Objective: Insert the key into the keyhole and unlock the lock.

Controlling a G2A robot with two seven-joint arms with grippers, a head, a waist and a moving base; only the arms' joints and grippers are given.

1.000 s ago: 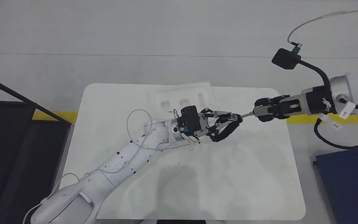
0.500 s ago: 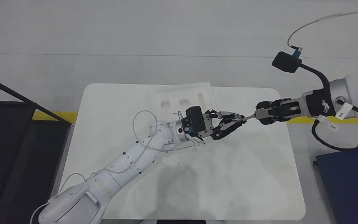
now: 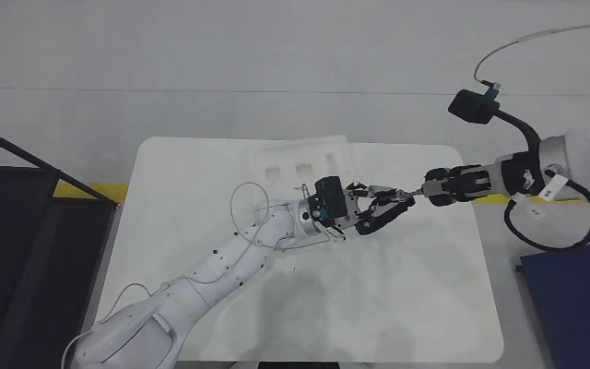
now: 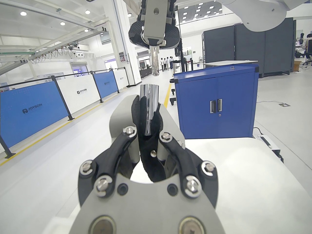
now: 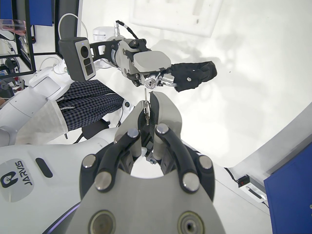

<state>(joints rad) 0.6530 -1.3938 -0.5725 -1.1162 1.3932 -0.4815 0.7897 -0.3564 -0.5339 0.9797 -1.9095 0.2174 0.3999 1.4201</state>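
A white, rounded-corner table (image 3: 433,295) carries a white foam packing tray (image 3: 297,162) with three rectangular recesses at its far edge. The tray lies flat, and both grippers hang in the air nearer the table's right side.

The left gripper (image 3: 398,203) reaches from the near left toward the table's right side. Its black-padded fingers (image 4: 142,113) are clamped on a shiny chrome cylindrical lock (image 4: 149,101). The lock's free end juts out past the fingertips toward the other arm. In the right wrist view the lock's round keyhole face (image 5: 151,82) looks straight back at the camera.

The right gripper (image 3: 427,191) comes in from the right, higher than the left one and facing it. Its fingers are pressed together on the head of a small silver metal key (image 4: 154,60), whose blade points at the lock. From the left wrist view a small gap shows between the blade's tip and the lock's end. The key is lined up closely with the keyhole but sits outside it.
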